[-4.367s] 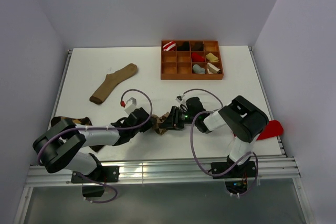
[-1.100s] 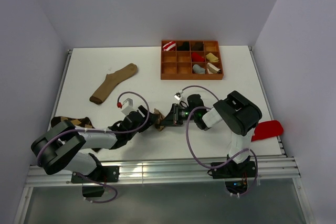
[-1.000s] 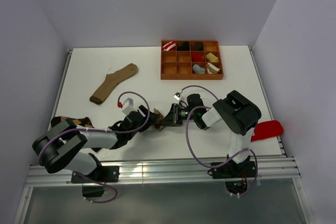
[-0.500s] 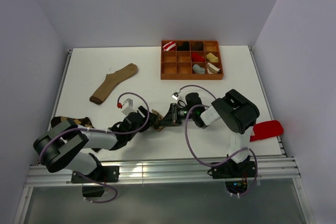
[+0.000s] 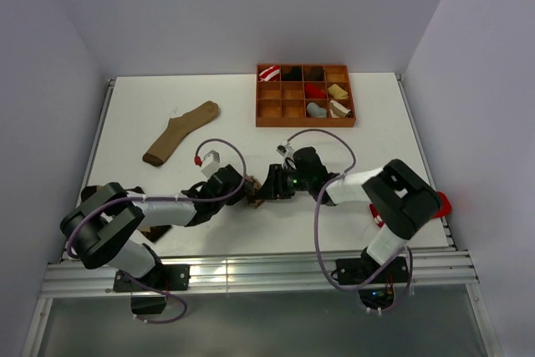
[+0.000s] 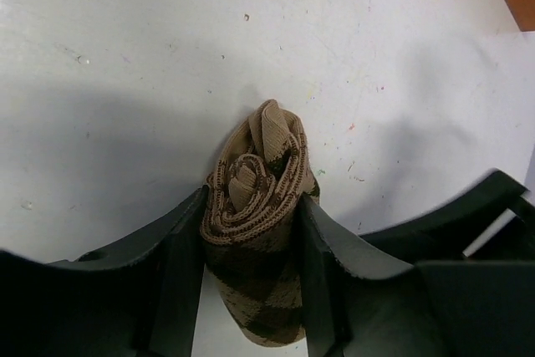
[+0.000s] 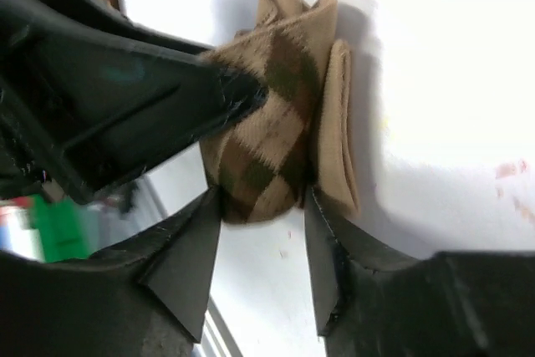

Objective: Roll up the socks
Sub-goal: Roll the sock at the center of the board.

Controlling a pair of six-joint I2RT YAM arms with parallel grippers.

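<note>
The lighter argyle sock (image 5: 253, 193) is a tight roll on the white table, between my two grippers. In the left wrist view the roll (image 6: 255, 181) stands end-on, spiral showing, and my left gripper (image 6: 252, 206) is shut on its sides. My right gripper (image 7: 263, 198) meets it from the other side, both fingertips pressed on the roll's lower end (image 7: 272, 114). A loose tan flap hangs at its right. The darker argyle sock (image 5: 136, 193) lies mostly hidden under my left arm. A grey sock (image 5: 315, 109) sits in the tray.
A long plain tan sock (image 5: 180, 133) lies at the back left. A brown compartment tray (image 5: 269, 109) with several rolled socks stands at the back right. A red item (image 5: 436, 203) peeks out behind my right arm near the right wall.
My right arm's elbow has swung out to the right and dropped lower. Both grippers stay on the roll, which has shifted only slightly.
</note>
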